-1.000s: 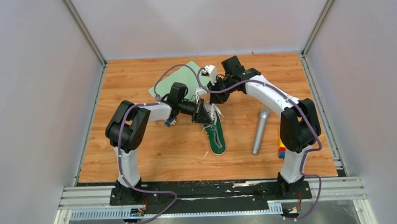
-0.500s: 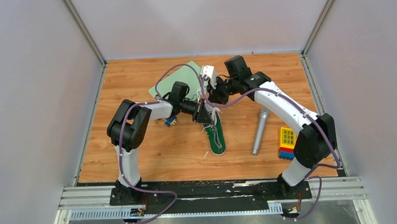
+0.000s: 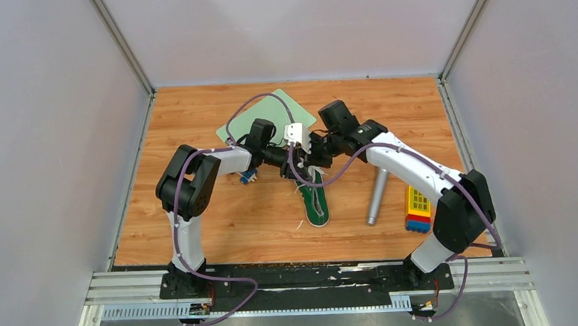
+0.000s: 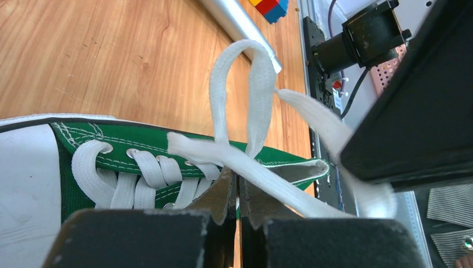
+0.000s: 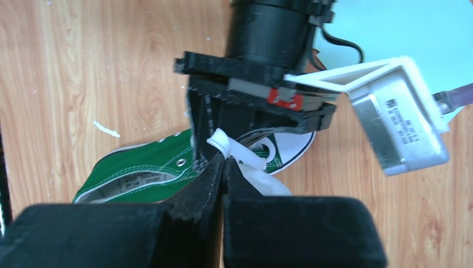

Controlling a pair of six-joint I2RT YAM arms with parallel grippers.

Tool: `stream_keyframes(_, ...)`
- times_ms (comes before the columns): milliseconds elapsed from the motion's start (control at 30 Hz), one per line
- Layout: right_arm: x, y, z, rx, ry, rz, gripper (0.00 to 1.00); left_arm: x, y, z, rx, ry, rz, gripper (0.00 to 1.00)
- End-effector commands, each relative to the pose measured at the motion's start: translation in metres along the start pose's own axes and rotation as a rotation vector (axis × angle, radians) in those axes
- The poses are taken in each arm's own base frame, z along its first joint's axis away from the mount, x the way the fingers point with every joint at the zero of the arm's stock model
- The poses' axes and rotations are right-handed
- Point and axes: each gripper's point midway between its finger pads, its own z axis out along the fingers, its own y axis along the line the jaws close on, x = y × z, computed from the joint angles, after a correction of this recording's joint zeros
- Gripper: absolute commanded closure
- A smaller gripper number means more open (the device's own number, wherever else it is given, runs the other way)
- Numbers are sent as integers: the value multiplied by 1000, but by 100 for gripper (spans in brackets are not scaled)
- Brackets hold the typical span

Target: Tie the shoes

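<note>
The sneaker (image 3: 318, 206) lies on its sole near the middle of the wooden table (image 3: 222, 226), with one end pointing towards the arm bases. From above, its far end is lost under the two wrists, which meet right over it, so the overhead view shows nothing of the tips. The left gripper (image 4: 239, 190) has its jaws pressed together with no gap. A loop of the white laces (image 4: 257, 89) stands straight up from them, so they seem to pinch its base, though a strand crossing in front covers the exact spot. That strand runs off to the side and blurs out beneath a black block, where its end cannot be followed. The right gripper (image 5: 223, 164) is also clamped tight, with a white nub of lace poking out between its tips just above the green canvas. How much lace it has is hard to judge, because the bulk of the left wrist fills the view behind it and hides part of the toe. A grey microphone (image 3: 377, 192) lies just beside the shoe on the right, its top tucked under the right arm. A green mat (image 3: 265, 119) at the back is partly covered by the left arm, and a toy block (image 3: 417, 210) sits near the right elbow.
</note>
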Motion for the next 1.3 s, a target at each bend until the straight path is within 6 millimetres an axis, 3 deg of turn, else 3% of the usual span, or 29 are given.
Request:
stream_keyframes(0, -12, 35, -18, -87, -81, -156, 100, -4, -11, 6, 62, 7, -1, 100)
stream_keyframes(100, 5, 49, -13, -128, -51, -132, 100, -4, -11, 6, 64, 7, -8, 100)
stream_keyframes(233, 19, 52, -4, -149, -16, -91, 100, -4, -11, 6, 64, 6, -4, 100)
stream_keyframes(633, 60, 71, -9, -194, 74, -60, 99, 4, -8, 5, 39, 28, 6, 100)
stream_keyframes(833, 89, 71, -12, -194, 103, -38, 99, 6, -7, 3, 39, 43, 25, 100)
stream_keyframes(1033, 99, 46, -11, -172, 79, 130, 96, 9, -9, 2, 44, 62, 35, 100)
stream_keyframes(1267, 89, 41, -10, -215, -2, 194, 65, 8, -11, 3, 68, 55, 24, 99)
